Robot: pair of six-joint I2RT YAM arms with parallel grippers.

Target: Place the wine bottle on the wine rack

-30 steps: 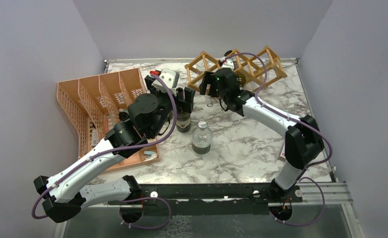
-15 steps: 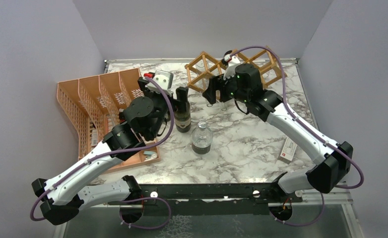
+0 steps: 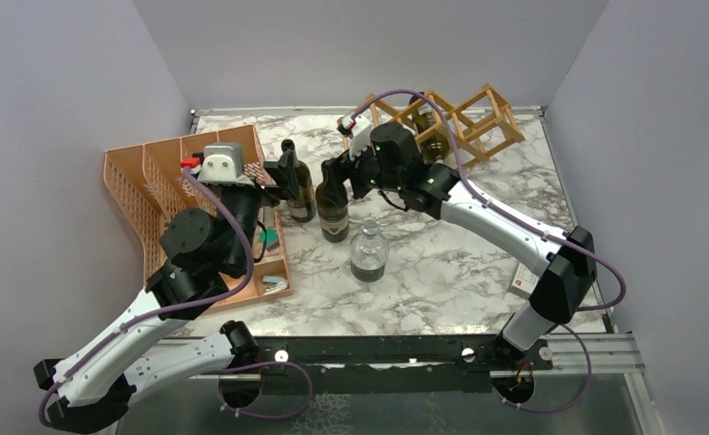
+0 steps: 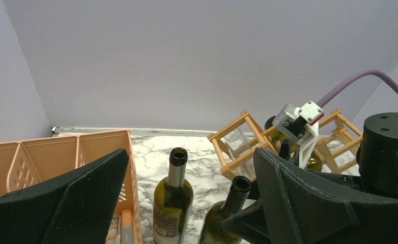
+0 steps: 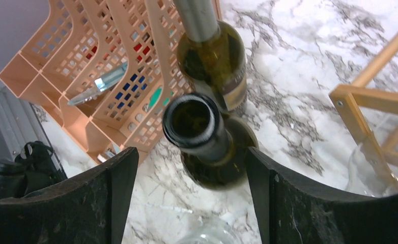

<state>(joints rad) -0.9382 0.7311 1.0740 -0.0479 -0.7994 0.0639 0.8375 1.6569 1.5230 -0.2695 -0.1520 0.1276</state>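
Observation:
Two green wine bottles stand upright mid-table. The one with a dark neck [image 3: 334, 210] [image 5: 207, 147] [image 4: 226, 213] rises between the fingers of my right gripper [image 3: 336, 172] [image 5: 191, 155], which is open around the neck with gaps on both sides. The one with a silver neck [image 3: 300, 194] [image 4: 173, 198] [image 5: 213, 53] stands just ahead of my open left gripper [image 3: 284, 174] [image 4: 192, 155], which holds nothing. The wooden wine rack [image 3: 464, 116] [image 4: 240, 140] [image 5: 372, 99] sits at the back right, with a green bottle [image 3: 434, 142] lying in one cell.
The orange mesh organizer [image 3: 174, 195] [image 5: 100, 66] [image 4: 44, 152] lies left of the bottles, close to my left arm. A clear bottle [image 3: 368, 253] stands nearer than the dark-necked one. A small box [image 3: 524, 275] lies at the right edge.
My left arm has drawn back to the left, away from the dark-necked bottle. My right arm has swung from the rack over to that bottle's neck, jaws narrowing slightly.

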